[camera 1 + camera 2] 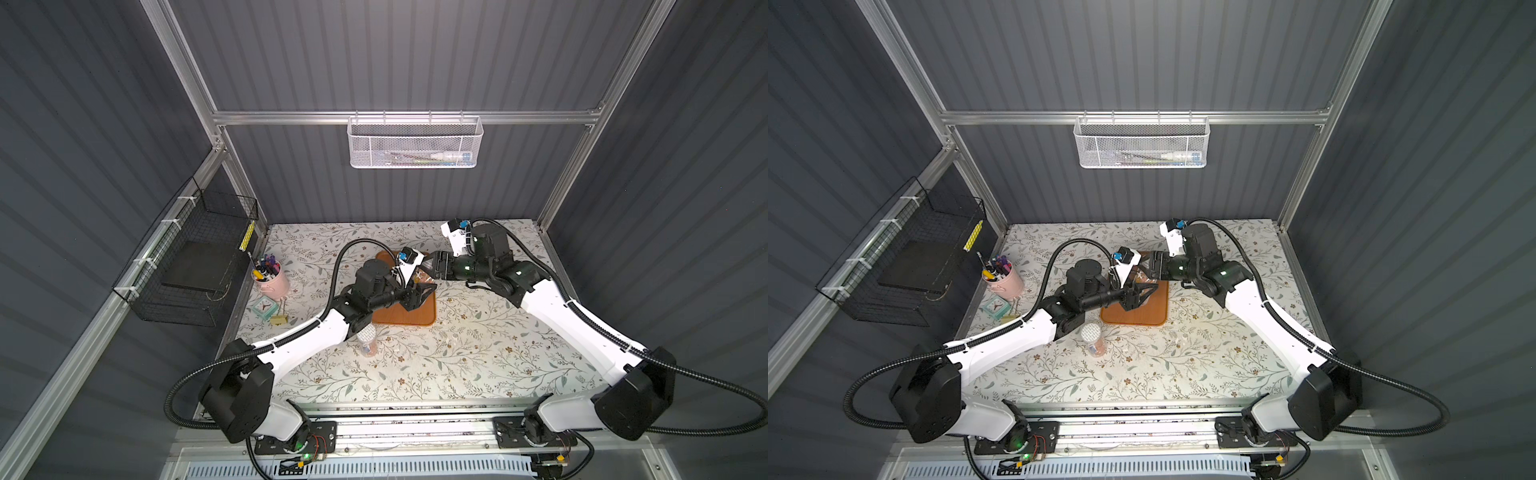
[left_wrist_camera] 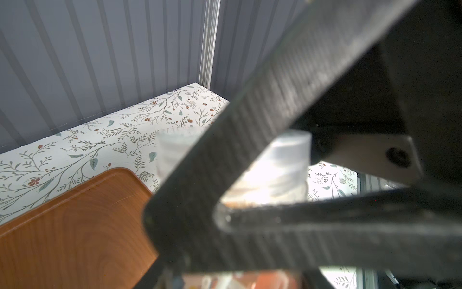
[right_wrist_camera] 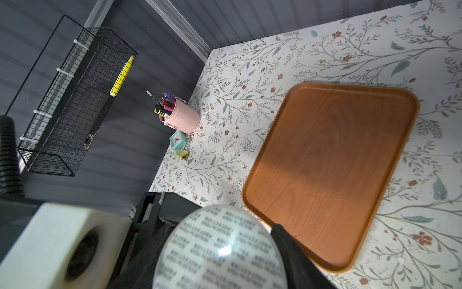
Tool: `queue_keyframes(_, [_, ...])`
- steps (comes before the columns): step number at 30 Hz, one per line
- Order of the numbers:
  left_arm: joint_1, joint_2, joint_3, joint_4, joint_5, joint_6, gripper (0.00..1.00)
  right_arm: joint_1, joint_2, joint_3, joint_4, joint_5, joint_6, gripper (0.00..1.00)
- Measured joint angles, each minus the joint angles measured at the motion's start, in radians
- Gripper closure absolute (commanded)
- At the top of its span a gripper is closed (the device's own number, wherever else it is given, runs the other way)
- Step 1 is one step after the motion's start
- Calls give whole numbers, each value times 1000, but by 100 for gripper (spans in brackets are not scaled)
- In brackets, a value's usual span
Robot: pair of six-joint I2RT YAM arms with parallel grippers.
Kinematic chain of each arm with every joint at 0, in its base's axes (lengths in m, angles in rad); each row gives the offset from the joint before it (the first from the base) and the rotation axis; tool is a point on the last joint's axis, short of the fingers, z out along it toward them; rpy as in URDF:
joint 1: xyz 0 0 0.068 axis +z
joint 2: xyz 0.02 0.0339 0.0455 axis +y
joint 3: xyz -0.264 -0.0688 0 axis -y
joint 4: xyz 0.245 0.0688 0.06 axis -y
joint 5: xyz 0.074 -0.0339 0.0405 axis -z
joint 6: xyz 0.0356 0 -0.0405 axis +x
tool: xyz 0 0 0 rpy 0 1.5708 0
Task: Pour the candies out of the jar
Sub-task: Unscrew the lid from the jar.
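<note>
Status: pour not begun. We see the jar [image 1: 1142,277] in the air above the tray [image 3: 325,175], between the two arms. Through its clear wall we make out brownish contents with white sticks, which we take to be the candies [image 1: 419,275]. The left gripper [image 1: 420,291] is pressed in on the jar's body and appears to carry it. The right gripper [image 1: 426,268] comes in from the other end, its jaws set either side of the printed lid [image 3: 220,250]. One finger looks to touch the rim and the other is hidden, so we cannot tell whether they bite yet. The lid is on and the tray is bare, with no candy on it or on the table [image 1: 457,374]. That leaves taking the lid off, tipping the jar and emptying it. Around the work, a second jar [image 1: 1092,337] with the same lid and pinkish contents stands at the tray's near edge, just beside the left forearm, where we judge an elbow swing could knock it. The left wrist camera housing [image 3: 62,245] crowds the right gripper. A pink cup [image 1: 272,278] of pens, a small clock [image 1: 264,308] and a clip [image 1: 279,319] sit well apart, and the wire basket [image 1: 187,257] and mesh basket [image 1: 413,143] hang on the walls.
</note>
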Motion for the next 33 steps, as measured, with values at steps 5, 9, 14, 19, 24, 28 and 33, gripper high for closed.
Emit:
queue_keyframes(5, [0,0,-1,-1,0,0,100,0,0,0,0,1,10,30])
queue_keyframes(9, [0,0,-1,-3,0,0,100,0,0,0,0,5,11,30])
queue_keyframes(14, [0,0,-1,-7,1,0,100,0,0,0,0,13,12,24])
queue_keyframes(19, [0,0,-1,-7,1,0,100,0,0,0,0,21,9,25])
queue_keyframes(24, [0,0,-1,-7,2,0,100,0,0,0,1,27,9,35])
queue_keyframes(28, [-1,0,-1,-9,2,0,100,2,-2,0,8,27,11,42])
queue_keyframes(33, [0,0,-1,-1,24,-2,100,0,-14,-3,10,25,-6,52])
